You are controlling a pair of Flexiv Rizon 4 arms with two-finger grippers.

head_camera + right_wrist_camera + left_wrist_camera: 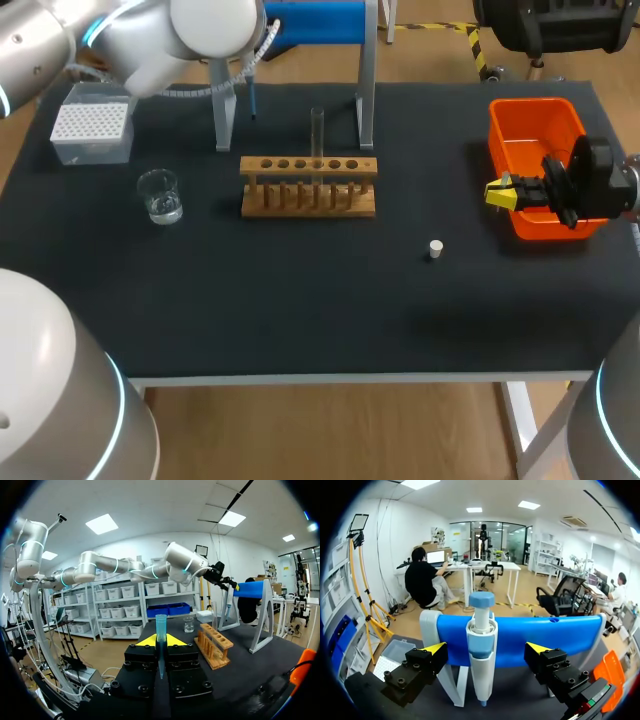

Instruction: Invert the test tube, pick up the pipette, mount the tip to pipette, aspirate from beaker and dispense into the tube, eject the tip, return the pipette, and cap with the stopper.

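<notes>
I am pinching a pale blue translucent pipette tip [160,625] in my right gripper [160,641], both yellow fingertips pressing on it from either side and its wide end sticking out past them. That gripper is hanging over the near end of the orange plastic bin [535,150] at the right edge of the black-topped table [300,310].

A small white stopper [435,248] is lying alone on the mat, well apart from everything else. Further back, mid-table, the wooden rack [308,186] is standing with a clear glass test tube [317,130] upright in one of its holes. To the left, a small clear glass beaker [160,195] is sitting with a little liquid in it, and behind it is the white tip box [92,132].

Farthest off, my left gripper [486,648] is gaping wide at the blue-topped stand [560,632]. The blue-and-white pipette [481,645] is hanging from that stand between my fingers (neither one is touching it).
</notes>
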